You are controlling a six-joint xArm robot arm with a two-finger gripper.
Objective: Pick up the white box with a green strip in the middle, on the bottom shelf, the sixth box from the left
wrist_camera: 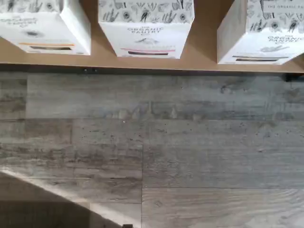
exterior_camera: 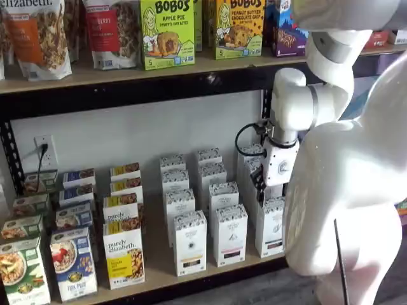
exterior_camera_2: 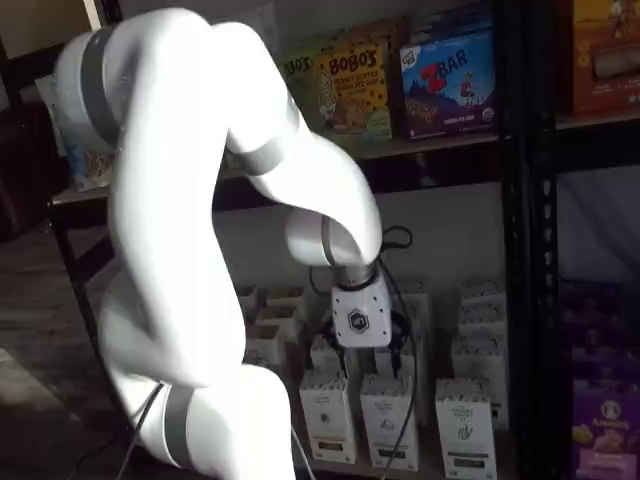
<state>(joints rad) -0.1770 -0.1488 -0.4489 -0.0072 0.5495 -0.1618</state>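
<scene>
Gripper (exterior_camera: 260,183) open above white box (exterior_camera: 269,227)

The upper shelf held a green carton (exterior_camera: 166,32) marked "BOBO'S APPLE PIE" and a yellow one (exterior_camera: 239,27) marked "BOBO'S PEANUT BUTTER CHOCOLATE CHIP". A granola bag (exterior_camera: 39,35) read "elizabeth", a lower box (exterior_camera: 124,254) "purely elizabeth". A blue box (exterior_camera_2: 449,82) read "ZBAR". White cartons (wrist_camera: 146,28) in the wrist view carried "ORGANIC PANTRY".
</scene>
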